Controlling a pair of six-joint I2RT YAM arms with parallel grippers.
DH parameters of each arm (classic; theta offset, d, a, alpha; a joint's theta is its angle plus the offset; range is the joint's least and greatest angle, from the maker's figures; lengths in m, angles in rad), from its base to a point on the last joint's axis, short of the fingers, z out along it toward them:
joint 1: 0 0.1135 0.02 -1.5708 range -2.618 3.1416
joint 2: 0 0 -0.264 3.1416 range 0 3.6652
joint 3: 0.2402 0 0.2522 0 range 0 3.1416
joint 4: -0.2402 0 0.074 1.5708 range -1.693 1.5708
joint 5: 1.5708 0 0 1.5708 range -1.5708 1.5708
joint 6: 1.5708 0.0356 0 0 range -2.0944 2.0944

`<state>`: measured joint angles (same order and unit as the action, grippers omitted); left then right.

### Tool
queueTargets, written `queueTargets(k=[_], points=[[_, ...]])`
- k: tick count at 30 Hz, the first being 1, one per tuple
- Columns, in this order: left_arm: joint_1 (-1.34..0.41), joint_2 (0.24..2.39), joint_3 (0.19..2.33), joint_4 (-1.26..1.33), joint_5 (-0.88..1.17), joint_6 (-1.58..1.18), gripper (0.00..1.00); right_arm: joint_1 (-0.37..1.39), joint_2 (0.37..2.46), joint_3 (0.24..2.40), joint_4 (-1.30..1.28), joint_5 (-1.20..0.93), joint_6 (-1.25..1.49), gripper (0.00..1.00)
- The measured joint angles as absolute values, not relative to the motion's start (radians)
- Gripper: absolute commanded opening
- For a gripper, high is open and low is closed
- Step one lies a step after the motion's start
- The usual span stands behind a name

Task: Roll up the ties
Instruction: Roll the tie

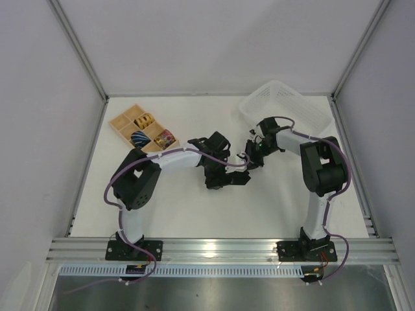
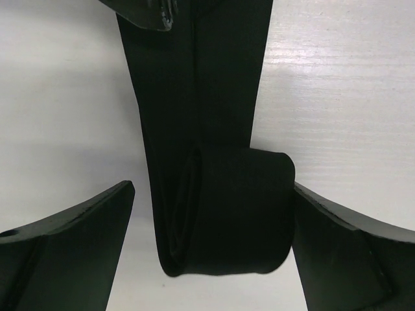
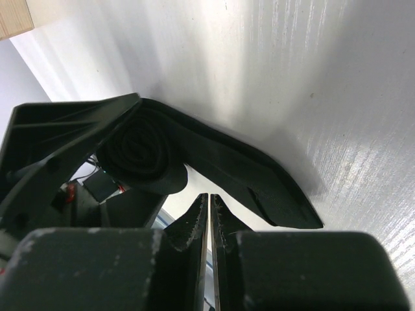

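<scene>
The black tie (image 2: 227, 214), partly rolled into a coil, lies mid tabletop (image 2: 337, 97), its strip stretching away. The left end effector (image 2: 213, 188) straddles the coil, fingers wide. The right end effector (image 3: 209, 201), fingers pressed together, is at the strip. A wooden tray (image 1: 139, 128) stands well apart.

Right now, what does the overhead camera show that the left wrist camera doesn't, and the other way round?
Only the overhead view shows the whole left arm and right arm, a wooden tray holding three colourful rolls, and a clear basket. Only the left wrist view shows the black tie close up, its end wound into a coil inside the open left gripper. Both share the white table and that gripper; overhead, the tie blends into it.
</scene>
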<state>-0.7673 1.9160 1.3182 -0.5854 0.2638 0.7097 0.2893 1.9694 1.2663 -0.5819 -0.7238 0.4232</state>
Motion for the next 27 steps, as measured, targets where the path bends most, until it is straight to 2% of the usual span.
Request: queueTargets(k=[10,19,27], points=[[-0.753,1.996,1.390,-0.608,0.309,0.735,0.99,0.279,1.975,1.306,-0.596,-0.724,0.414,0.09],[-0.731,2.002,1.390,-0.613,0.355,0.747,0.89,0.279,1.993,1.364,-0.590,-0.706,0.453,0.08],[-0.724,2.005,1.397,-0.631,0.393,0.753,0.72,0.281,1.993,1.364,-0.569,-0.680,0.480,0.07]])
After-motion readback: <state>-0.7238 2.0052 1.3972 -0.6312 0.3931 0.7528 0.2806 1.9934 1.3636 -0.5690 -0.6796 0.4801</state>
